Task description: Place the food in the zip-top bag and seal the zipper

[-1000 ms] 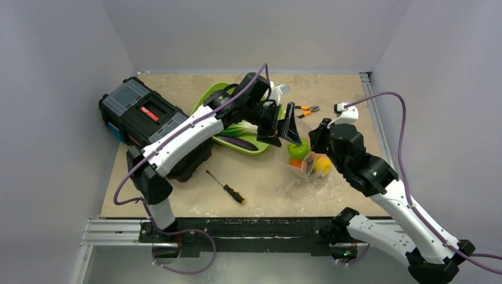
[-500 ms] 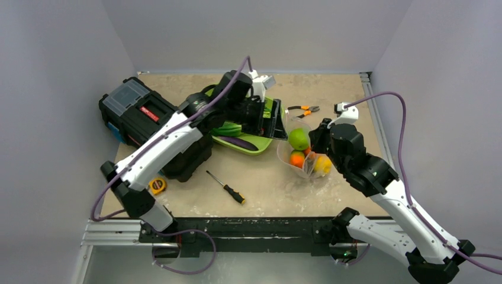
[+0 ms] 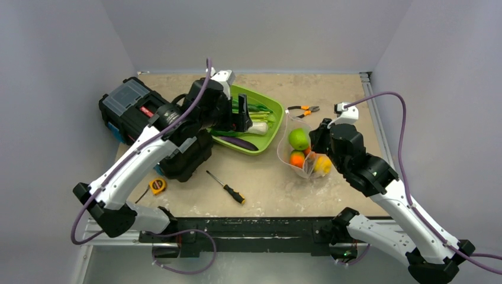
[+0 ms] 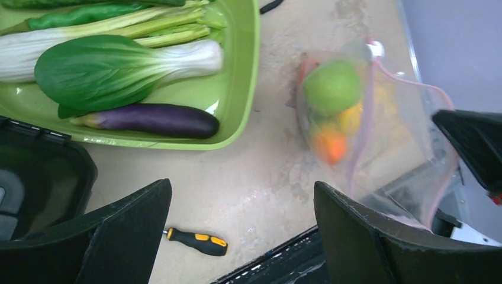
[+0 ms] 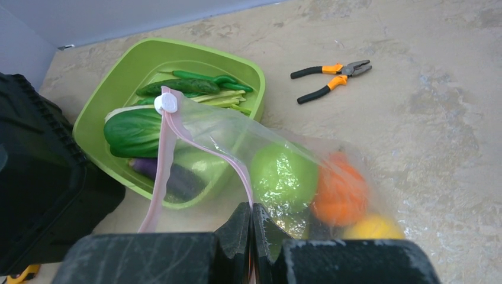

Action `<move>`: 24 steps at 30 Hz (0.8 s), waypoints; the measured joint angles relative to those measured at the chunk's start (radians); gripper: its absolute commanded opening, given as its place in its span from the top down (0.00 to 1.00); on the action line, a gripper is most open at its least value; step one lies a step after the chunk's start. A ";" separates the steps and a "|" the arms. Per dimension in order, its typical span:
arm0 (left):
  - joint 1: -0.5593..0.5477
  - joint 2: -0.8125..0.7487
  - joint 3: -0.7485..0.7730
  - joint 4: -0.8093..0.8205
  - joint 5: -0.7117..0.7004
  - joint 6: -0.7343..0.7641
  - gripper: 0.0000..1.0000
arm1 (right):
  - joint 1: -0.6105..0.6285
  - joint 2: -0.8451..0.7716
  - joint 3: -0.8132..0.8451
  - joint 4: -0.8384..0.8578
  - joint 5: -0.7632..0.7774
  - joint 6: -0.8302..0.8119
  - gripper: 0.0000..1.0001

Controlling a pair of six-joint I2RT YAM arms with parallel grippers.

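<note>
Left gripper has swung off the zip-top bag, jaws wide and empty, tray beneath it. Right gripper pinches, seemingly, the bag's edge

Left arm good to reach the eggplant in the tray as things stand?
Probably yes. The left gripper hangs open near the tray, and the eggplant lies uncovered along the rim; only the bok choy crowds one side.

Plain grey walls; mottled beige tabletop; light seemingly even
</note>
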 measured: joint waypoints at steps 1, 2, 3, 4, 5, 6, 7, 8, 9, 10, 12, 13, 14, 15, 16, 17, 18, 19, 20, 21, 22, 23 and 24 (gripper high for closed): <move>0.010 0.021 0.000 -0.006 -0.006 0.000 0.11 | 0.000 0.000 0.000 -0.002 0.002 0.000 1.00; 0.019 0.045 0.000 -0.011 -0.012 0.000 0.11 | 0.000 0.000 0.000 -0.005 0.002 0.000 1.00; 0.027 0.071 0.001 -0.018 -0.015 -0.002 0.12 | 0.000 0.001 0.000 -0.008 0.003 0.000 1.00; 0.035 0.097 0.004 -0.028 -0.018 -0.005 0.12 | 0.000 0.002 0.000 -0.012 0.004 0.000 1.00; 0.040 0.122 0.007 -0.036 -0.021 -0.011 0.12 | 0.000 0.003 0.001 -0.018 0.006 -0.001 1.00; 0.047 0.156 0.018 -0.051 -0.021 -0.017 0.12 | 0.000 0.003 0.002 -0.022 0.009 -0.001 1.00; 0.053 0.190 0.030 -0.063 -0.021 -0.022 0.12 | 0.000 0.004 0.005 -0.028 0.014 -0.002 1.00; 0.059 0.223 0.042 -0.072 -0.019 -0.032 0.12 | 0.000 0.005 0.009 -0.034 0.019 -0.003 1.00; 0.065 0.259 0.056 -0.080 -0.014 -0.044 0.12 | 0.000 0.005 0.014 -0.039 0.021 -0.004 1.00; 0.069 0.285 0.065 -0.082 -0.009 -0.055 0.12 | 0.000 0.004 0.018 -0.041 0.022 -0.005 1.00; 0.078 0.341 0.082 -0.084 0.009 -0.087 0.12 | 0.000 0.004 0.026 -0.047 0.023 -0.005 1.00; 0.082 0.361 0.087 -0.082 0.019 -0.103 0.12 | 0.000 0.004 0.030 -0.051 0.023 -0.005 1.00; 0.087 0.383 0.088 -0.076 0.035 -0.129 0.12 | 0.000 0.004 0.031 -0.053 0.023 -0.006 1.00; 0.093 0.404 0.088 -0.071 0.053 -0.156 0.12 | 0.000 0.004 0.033 -0.059 0.023 -0.006 1.00; 0.099 0.424 0.088 -0.066 0.074 -0.190 0.12 | 0.000 0.004 0.034 -0.065 0.023 -0.006 1.00; 0.106 0.443 0.088 -0.058 0.093 -0.226 0.12 | 0.000 0.004 0.034 -0.069 0.023 -0.006 1.00; 0.112 0.459 0.088 -0.049 0.109 -0.259 0.12 | 0.000 0.004 0.034 -0.074 0.023 -0.007 1.00; 0.119 0.476 0.088 -0.038 0.126 -0.298 0.12 | 0.000 0.004 0.034 -0.077 0.023 -0.008 1.00; 0.127 0.494 0.088 -0.022 0.141 -0.338 0.12 | 0.000 0.005 0.034 -0.080 0.023 -0.008 1.00; 0.130 0.504 0.088 -0.009 0.150 -0.368 0.12 | 0.000 0.005 0.034 -0.082 0.023 -0.008 1.00; 0.135 0.517 0.088 0.007 0.159 -0.407 0.12 | 0.000 0.005 0.034 -0.085 0.023 -0.009 1.00; 0.140 0.529 0.088 0.024 0.168 -0.444 0.12 | 0.000 0.005 0.034 -0.086 0.023 -0.009 1.00; 0.143 0.539 0.088 0.042 0.176 -0.484 0.13 | 0.000 0.005 0.034 -0.087 0.023 -0.011 1.00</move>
